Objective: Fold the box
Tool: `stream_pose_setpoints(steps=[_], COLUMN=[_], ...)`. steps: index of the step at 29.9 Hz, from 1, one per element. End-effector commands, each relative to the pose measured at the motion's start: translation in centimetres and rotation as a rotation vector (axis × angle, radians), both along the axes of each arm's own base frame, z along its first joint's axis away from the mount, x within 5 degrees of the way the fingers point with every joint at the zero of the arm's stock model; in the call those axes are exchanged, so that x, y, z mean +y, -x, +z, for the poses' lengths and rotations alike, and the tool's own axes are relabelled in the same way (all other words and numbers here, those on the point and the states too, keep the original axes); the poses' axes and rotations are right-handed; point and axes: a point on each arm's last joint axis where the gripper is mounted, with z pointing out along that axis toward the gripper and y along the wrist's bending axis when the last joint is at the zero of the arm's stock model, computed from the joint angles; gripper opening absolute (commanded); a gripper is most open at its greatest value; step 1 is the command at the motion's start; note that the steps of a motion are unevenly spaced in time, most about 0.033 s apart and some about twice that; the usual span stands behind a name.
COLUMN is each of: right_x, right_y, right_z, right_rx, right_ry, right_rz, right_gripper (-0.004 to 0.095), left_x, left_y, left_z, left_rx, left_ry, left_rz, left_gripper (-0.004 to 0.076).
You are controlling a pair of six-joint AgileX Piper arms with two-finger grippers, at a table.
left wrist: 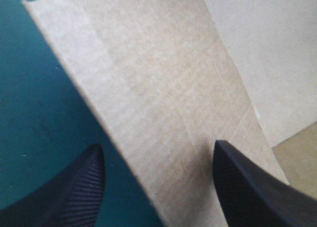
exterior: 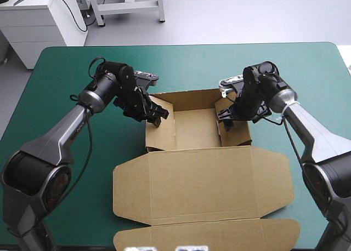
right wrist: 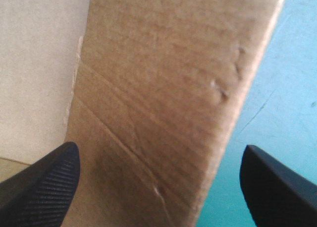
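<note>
1. Across the teal-green tabletop (exterior: 181, 64), mid-way, sits the brown box (exterior: 192, 127): an open tray with walls raised, its lid lying flat toward the near edge.
2. Left gripper (exterior: 155, 115): black fingers (left wrist: 81, 185) spread apart, astride the tray's left wall.
3. Right gripper (exterior: 226, 119): fingers spread apart either side of the right wall, not pinching it.
</note>
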Motion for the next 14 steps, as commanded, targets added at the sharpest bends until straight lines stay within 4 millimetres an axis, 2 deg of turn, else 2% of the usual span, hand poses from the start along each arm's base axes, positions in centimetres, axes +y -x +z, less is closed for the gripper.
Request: stream_pose_setpoints(steps=[1, 8, 12, 14], right_x=[-0.4, -0.9, -1.3, -1.4], right_y=[1.2, 2.9, 3.9, 4.2], right_z=[3.6, 6.6, 8.2, 8.6], right_rx=[-0.088, -0.168, -0.216, -0.227], right_ry=[-0.023, -0.052, -0.067, -0.071], right_rz=[0.012, 0.014, 0.014, 0.014], right_gripper=[0.0787, 0.0786, 0.0786, 0.0786], left_x=[0.2, 1.2, 2.5, 3.4], left_y=[1.6, 3.9, 6.4, 8.0], left_z=[4.1, 8.9, 12.2, 13.4], left_rx=[-0.05, -0.235, -0.344, -0.366], left_ry=[0.092, 0.167, 0.171, 0.141], left_rz=[0.005, -0.025, -0.082, -0.123], left_gripper=[0.0452, 0.0452, 0.0448, 0.0416])
